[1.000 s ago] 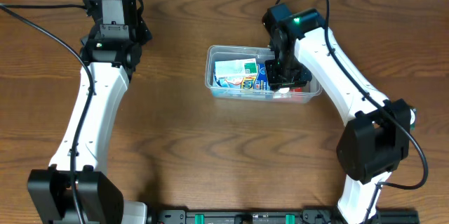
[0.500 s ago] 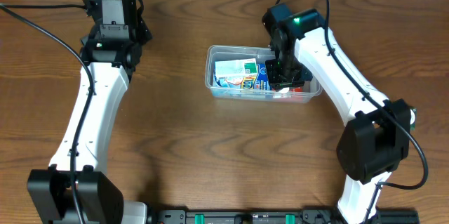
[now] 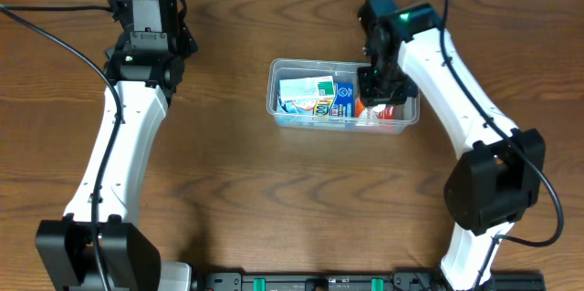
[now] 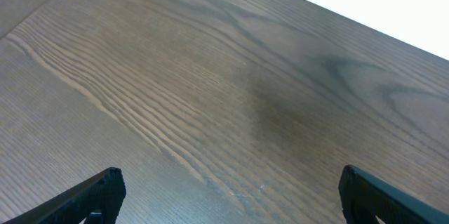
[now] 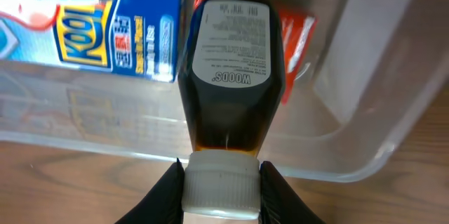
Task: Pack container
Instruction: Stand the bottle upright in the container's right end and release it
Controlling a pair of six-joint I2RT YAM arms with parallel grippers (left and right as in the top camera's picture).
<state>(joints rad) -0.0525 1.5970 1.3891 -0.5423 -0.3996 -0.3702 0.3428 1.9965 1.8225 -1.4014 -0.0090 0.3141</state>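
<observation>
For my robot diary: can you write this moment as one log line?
left gripper: open | right gripper: shut on bottle | bottle: partly in container

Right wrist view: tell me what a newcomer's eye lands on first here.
The dark brown bottle with a white label, pinched at its white cap by the right gripper, reaches into the clear plastic rectangular container. Beside it lies a blue cardboard box marked KOOL; the left gripper hangs open over the bare wooden table.
</observation>
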